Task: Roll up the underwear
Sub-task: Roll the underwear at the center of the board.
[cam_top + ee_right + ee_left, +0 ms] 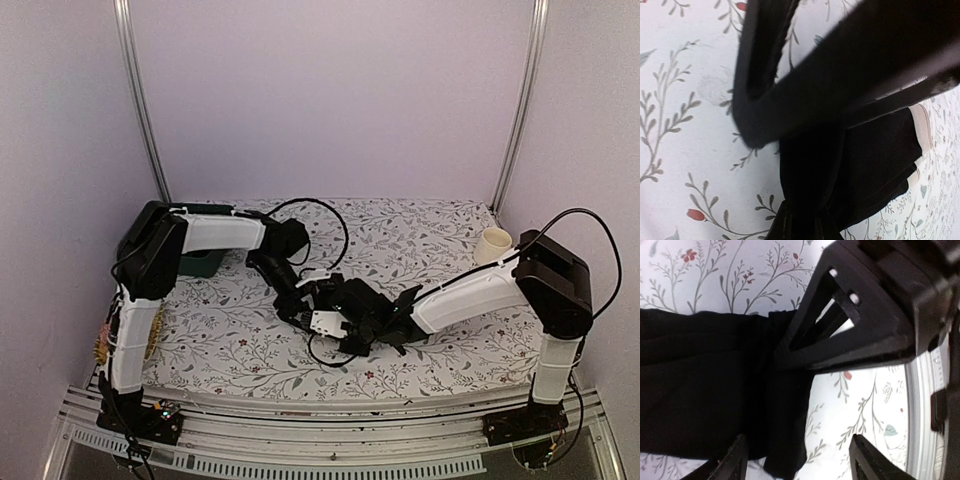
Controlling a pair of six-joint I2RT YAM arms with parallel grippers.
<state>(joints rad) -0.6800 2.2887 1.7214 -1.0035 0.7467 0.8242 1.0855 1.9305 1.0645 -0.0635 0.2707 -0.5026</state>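
Underwear (705, 390) sits pinched in the closed right hand (802, 225), its edge lying between fingers of the open left hand (799, 452).

Worktop (420, 225) centre crowded: left hand (797, 461) and right hand (785, 357) meet over the underwear (700, 390), arms barring both sides. Cream cup (493, 245) stands rear right, green tray (203, 264) rear left. Bare cloth between them along the rear.
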